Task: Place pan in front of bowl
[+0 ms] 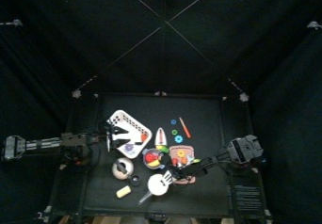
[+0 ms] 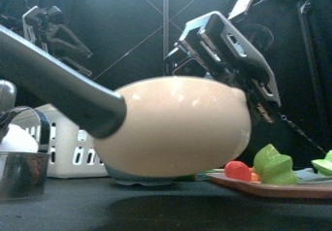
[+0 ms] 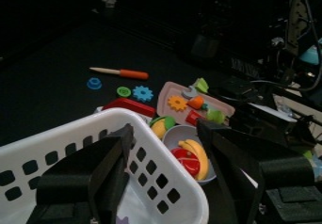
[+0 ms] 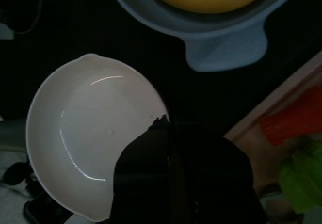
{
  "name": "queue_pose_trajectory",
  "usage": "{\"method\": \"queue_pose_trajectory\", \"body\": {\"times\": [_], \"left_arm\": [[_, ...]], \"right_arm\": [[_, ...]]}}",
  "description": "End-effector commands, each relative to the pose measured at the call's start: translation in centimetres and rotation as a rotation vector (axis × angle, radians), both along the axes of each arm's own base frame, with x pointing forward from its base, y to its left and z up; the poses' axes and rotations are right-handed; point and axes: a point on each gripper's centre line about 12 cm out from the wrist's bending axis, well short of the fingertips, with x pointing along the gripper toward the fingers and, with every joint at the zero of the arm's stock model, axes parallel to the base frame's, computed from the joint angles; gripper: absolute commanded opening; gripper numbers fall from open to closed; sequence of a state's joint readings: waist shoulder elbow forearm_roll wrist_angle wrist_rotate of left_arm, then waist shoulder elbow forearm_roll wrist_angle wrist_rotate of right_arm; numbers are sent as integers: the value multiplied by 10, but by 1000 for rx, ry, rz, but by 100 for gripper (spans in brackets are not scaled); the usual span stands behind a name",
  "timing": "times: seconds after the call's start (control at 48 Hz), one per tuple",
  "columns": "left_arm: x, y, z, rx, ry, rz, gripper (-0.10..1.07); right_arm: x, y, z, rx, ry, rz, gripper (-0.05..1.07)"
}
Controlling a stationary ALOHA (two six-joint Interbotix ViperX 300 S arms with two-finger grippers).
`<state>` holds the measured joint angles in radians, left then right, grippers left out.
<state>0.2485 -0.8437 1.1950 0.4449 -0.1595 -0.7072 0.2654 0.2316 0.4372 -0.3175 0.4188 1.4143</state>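
Right jaws [image 4: 161,134] gripping pan [image 4: 94,134] rim, black table [image 1: 214,115], curtains [image 1: 75,40]

Dim black-curtained scene, soft glare on the pan [image 4: 94,124], near objects blurred, light perhaps from overhead

The pan [image 4: 94,134] is showing a white inside; just beside it, the bowl [image 4: 208,7] is showing grey around yellow.

A white slotted basket [image 3: 88,162] stands on the counter [image 1: 214,110], a pinkish tray [image 3: 201,105] of toy food nearby, an orange-handled tool [image 3: 120,72] lying apart.
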Motion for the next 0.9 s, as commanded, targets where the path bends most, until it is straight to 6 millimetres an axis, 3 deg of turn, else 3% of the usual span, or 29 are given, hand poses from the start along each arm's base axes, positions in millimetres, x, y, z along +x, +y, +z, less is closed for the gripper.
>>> {"method": "queue_pose_trajectory", "body": {"times": [0.0, 0.271, 0.625, 0.875], "left_arm": [[2, 0, 5, 0, -14, -3, 91], [1, 0, 4, -1, -11, -2, 91], [2, 0, 4, -1, -11, -3, 91], [2, 0, 4, -1, -11, -3, 91]], "right_arm": [[11, -4, 15, -1, -43, -7, 36], [18, -13, 14, -20, -42, -19, 42], [20, -13, 15, -19, -44, -21, 69], [14, -12, 26, -26, -19, -38, 72]]}}
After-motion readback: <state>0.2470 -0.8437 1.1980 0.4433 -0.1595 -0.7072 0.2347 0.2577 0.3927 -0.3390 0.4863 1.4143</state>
